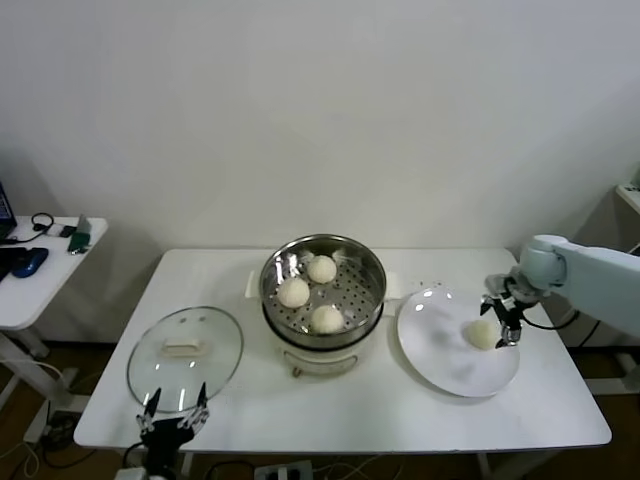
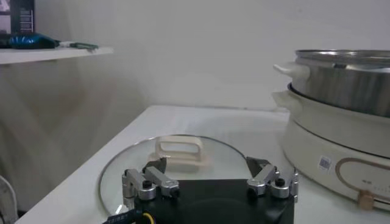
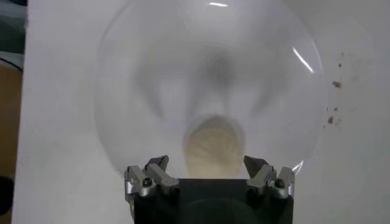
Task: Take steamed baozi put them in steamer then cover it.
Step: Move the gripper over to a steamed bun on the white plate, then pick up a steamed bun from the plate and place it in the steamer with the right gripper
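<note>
White table: three baozi (image 1: 308, 292) in steamer (image 1: 322, 300); my right gripper (image 1: 503, 322) open around last baozi (image 1: 483, 334), right edge. Left gripper (image 1: 172, 418) open, idle by cover (image 1: 185, 356), front-left corner.

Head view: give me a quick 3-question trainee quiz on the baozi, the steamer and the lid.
1. How many baozi lie in the steamer?
2. True or false: the cover sits on the steamer.
3. Which end effector is at the last baozi on the plate? A) left B) right C) neither

Key
1. Three.
2. False: it lies flat on the table, on the robot's left of the steamer.
3. B: the right end effector is open over that baozi on the plate, fingers either side; the left end effector is open at the table's near edge by the cover.
</note>
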You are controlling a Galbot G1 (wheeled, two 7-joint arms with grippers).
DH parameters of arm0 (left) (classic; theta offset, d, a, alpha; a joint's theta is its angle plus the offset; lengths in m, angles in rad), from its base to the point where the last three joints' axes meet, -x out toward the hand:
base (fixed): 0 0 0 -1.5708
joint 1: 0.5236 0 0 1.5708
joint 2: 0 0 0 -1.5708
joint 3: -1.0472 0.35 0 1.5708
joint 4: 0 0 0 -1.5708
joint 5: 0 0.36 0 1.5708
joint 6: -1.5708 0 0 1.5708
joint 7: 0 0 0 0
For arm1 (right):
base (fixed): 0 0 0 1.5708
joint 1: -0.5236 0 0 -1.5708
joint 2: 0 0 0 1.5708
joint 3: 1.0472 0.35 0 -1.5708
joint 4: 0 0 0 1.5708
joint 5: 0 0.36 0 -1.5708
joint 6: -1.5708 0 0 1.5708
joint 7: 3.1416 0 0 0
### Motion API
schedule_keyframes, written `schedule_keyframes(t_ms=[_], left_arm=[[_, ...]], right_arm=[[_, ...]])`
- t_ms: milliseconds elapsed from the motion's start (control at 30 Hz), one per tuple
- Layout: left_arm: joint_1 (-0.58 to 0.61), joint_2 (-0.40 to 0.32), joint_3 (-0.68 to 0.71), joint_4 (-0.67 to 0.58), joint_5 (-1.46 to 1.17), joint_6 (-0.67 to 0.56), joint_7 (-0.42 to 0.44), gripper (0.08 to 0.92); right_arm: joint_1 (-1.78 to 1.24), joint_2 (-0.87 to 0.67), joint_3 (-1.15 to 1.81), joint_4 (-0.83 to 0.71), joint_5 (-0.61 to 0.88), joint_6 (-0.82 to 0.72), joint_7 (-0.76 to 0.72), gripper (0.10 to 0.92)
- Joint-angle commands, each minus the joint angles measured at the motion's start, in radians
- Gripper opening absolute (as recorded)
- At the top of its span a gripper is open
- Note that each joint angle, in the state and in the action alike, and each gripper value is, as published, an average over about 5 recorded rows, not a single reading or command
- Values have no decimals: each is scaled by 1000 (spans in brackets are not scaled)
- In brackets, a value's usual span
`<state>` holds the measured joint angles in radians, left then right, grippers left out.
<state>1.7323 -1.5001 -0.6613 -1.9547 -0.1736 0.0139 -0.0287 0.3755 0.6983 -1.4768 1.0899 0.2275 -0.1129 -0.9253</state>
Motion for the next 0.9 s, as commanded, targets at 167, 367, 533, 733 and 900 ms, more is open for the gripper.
schedule_keyframes(t_ms=[167, 367, 533, 733, 900], left_arm=[[0, 0, 5, 10, 4, -3, 1, 823], [4, 0, 5, 7, 4, -3, -1, 823], [7, 2, 4, 4, 6, -3, -3, 823], [10, 1, 5, -5, 10, -1, -3, 823], [9, 0, 9, -17, 15, 4, -1, 823]], right_arm=[[-146, 69, 141, -168, -49, -1, 25, 823], [-153, 65, 146, -156, -47, -6, 20, 801], [-130, 55, 148, -130, -22, -9, 9, 712], [121, 13, 2, 8, 164, -16, -14, 673], [549, 57, -274, 132, 378, -18, -58, 670]])
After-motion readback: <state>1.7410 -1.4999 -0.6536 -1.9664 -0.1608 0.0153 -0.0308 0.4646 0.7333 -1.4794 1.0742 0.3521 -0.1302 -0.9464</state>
